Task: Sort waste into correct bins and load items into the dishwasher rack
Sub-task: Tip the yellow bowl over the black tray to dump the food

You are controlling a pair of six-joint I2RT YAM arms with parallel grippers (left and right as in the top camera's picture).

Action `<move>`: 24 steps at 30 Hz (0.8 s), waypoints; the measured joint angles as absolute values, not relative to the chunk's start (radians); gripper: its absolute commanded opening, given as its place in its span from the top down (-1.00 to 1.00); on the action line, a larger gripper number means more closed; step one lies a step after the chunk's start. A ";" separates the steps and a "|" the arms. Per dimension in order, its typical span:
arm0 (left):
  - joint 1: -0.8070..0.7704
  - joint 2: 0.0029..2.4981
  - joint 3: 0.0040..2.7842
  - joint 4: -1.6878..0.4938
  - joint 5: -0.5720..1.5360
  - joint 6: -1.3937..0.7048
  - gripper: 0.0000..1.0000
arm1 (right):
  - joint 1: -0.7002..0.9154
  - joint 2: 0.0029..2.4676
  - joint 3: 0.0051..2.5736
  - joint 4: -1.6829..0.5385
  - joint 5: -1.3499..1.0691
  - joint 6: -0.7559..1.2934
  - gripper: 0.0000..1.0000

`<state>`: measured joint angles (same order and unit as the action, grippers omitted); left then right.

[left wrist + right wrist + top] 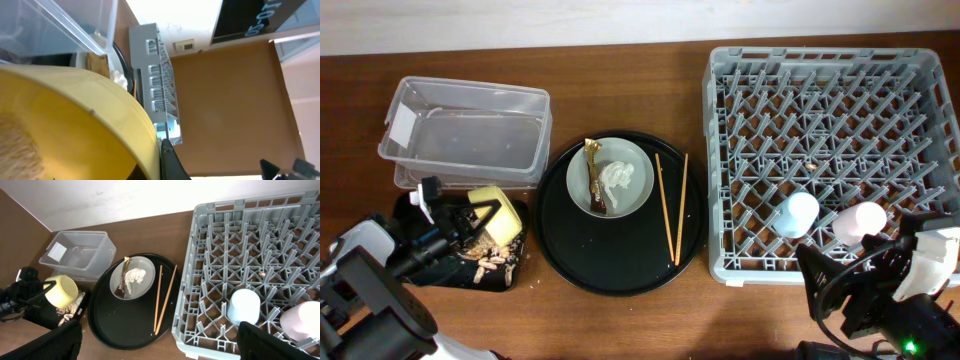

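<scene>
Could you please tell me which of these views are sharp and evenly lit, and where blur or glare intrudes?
Overhead: evenly lit and sharp, with only faint sheen on the clear tub. Left wrist: the yellow bowl sits so close that it is soft, and the wall behind is washed out to white. Right wrist: sharp, though the wide lens skews the edges of the rack.
</scene>
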<state>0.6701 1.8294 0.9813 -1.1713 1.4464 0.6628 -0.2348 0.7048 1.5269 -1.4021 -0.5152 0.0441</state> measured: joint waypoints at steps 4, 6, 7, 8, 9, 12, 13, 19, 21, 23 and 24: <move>0.669 1.717 1.007 -1.190 1.356 0.743 1.00 | -0.234 0.705 1.527 -1.402 -0.515 0.044 -0.97; 0.669 1.657 1.020 -1.189 1.354 0.741 1.00 | -0.234 0.705 1.527 -1.402 -0.515 0.044 -0.97; 0.669 1.660 1.020 -1.188 1.355 0.730 1.00 | -0.235 0.705 1.527 -1.402 -0.516 0.044 -0.97; 0.665 1.660 1.020 -1.171 1.338 0.713 1.00 | -0.235 0.705 1.527 -1.402 -0.515 0.044 -0.97; 0.654 1.661 1.020 -1.157 1.325 0.694 1.00 | -0.235 0.705 1.527 -1.402 -0.516 0.044 -0.97; 0.639 1.662 1.019 -1.008 1.282 0.495 1.00 | -0.235 0.705 1.527 -1.402 -0.515 0.044 -0.97; 0.638 1.663 1.019 -1.034 1.349 0.463 1.00 | -0.235 0.705 1.527 -1.401 -0.515 0.044 -0.97; 0.538 1.624 1.025 -0.986 1.240 0.324 1.00 | -0.235 0.705 1.526 -1.402 -0.515 0.044 -0.97; 0.500 1.613 1.025 -0.981 1.339 0.400 1.00 | -0.235 0.705 1.527 -1.402 -0.516 0.044 -0.97; 0.500 1.612 1.025 -0.984 1.377 0.426 1.00 | -0.235 0.705 1.527 -1.402 -0.515 0.044 -0.97; 0.500 1.612 1.025 -1.003 1.400 0.450 1.00 | -0.234 0.705 1.527 -1.401 -0.516 0.044 -0.97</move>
